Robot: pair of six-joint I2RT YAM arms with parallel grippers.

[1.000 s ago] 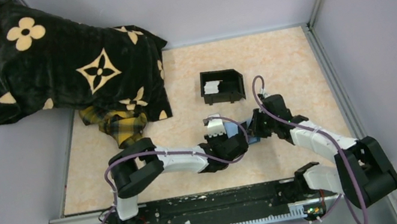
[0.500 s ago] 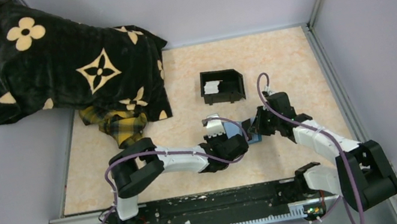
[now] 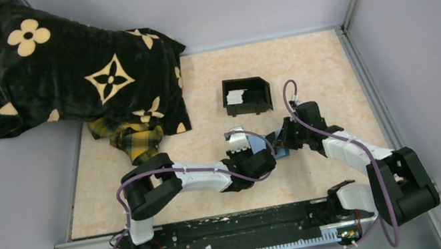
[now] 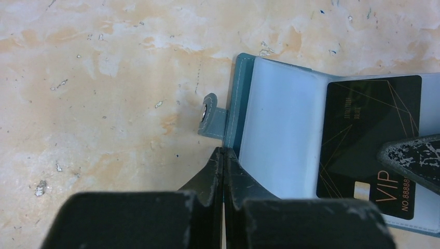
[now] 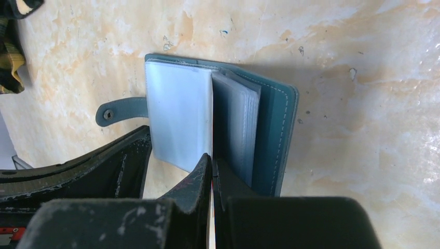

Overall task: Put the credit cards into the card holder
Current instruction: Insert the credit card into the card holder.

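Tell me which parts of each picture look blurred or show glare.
Left wrist view: left tool blurred in front, card holder sharp, print on its black card readable. Right wrist view: right tool blurred too, table glares at the right. Top view: even light, no glare.

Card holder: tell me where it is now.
In the top view the card holder lies open right of centre, between the left claw and right claw, below the black box.
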